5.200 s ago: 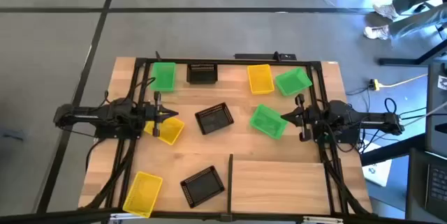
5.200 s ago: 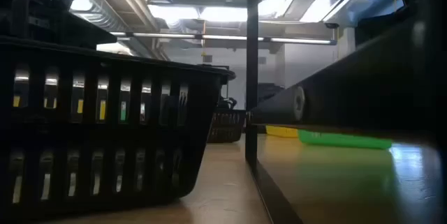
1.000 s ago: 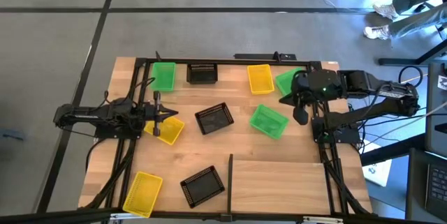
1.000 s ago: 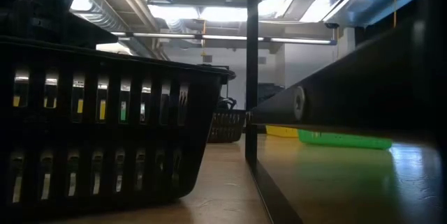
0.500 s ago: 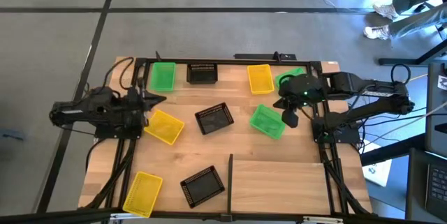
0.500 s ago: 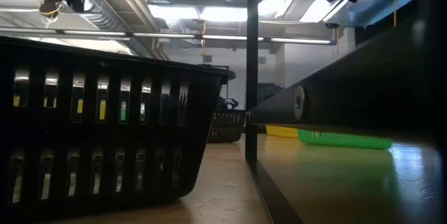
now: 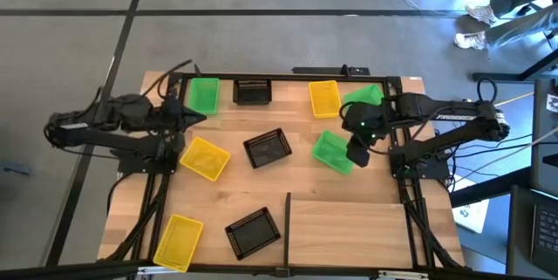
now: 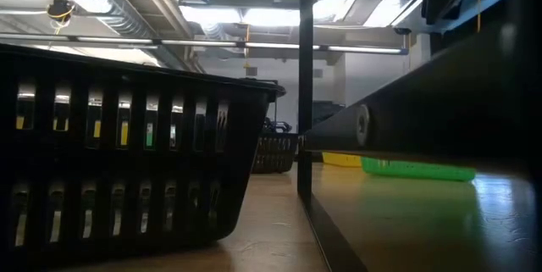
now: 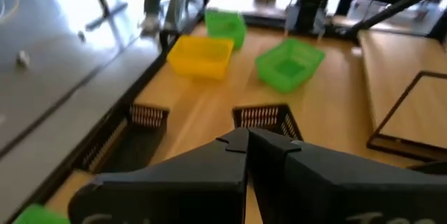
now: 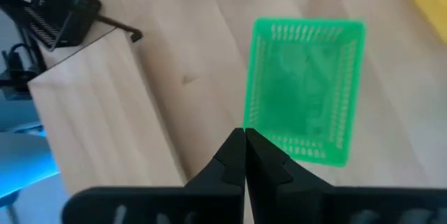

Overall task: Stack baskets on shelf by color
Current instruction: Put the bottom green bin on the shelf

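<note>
High view: the right gripper (image 7: 357, 151), fingers pressed together and empty, is being held just at three o'clock of the green basket (image 7: 332, 151), nearer than the left gripper (image 7: 193, 116).

The left gripper (image 9: 246, 139) fills the foreground with its two dark fingers pressed together, tips meeting over the planked wooden table (image 9: 209, 105). Just beyond the tips stands a black basket (image 9: 267, 119), with a second black basket (image 9: 129, 130) off beside it near the table's black edge rail. Farther off sit a yellow basket (image 9: 200, 54) and two green baskets, one (image 9: 289, 62) near the middle and one (image 9: 225, 26) behind the yellow one, while a pale shelf panel (image 9: 405, 88) with a thin black bar lies along one side.
</note>
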Robot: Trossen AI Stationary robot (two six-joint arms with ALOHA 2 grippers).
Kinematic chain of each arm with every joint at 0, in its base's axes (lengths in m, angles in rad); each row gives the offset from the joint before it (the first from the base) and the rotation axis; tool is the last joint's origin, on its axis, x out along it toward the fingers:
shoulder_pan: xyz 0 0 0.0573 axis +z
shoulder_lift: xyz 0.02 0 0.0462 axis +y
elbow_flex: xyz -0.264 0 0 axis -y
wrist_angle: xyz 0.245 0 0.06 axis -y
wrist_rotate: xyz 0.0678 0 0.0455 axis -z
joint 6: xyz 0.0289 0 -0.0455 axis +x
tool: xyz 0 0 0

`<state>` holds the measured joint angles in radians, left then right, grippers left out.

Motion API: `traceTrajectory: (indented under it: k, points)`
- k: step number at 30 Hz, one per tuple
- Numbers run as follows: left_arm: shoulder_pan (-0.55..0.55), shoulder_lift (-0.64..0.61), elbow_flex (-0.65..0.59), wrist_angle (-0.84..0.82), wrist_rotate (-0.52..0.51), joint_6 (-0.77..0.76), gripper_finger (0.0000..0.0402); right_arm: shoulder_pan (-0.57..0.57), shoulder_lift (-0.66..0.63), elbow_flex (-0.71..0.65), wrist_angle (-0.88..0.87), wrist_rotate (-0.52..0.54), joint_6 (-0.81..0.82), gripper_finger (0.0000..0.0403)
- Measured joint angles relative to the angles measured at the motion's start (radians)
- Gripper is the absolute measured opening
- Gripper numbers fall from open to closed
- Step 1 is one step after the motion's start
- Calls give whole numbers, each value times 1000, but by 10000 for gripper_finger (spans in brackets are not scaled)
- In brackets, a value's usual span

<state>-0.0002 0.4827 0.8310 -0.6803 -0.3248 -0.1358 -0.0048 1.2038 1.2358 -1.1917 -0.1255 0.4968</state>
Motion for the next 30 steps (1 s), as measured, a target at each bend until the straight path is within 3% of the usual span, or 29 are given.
traceTrajectory:
  k: [11,18,26,30]
  points:
    - [0,33,36,-45,-3,-131,0,0,8,0,4,-3,48,56]
    - [0,33,36,-41,0,-145,0,0,33,0,12,-1,-25,105]
    - [0,33,36,-41,1,-143,0,23,125,0,13,-5,-189,111]
    - [0,33,36,-41,0,-143,0,13,179,0,6,72,-72,111]
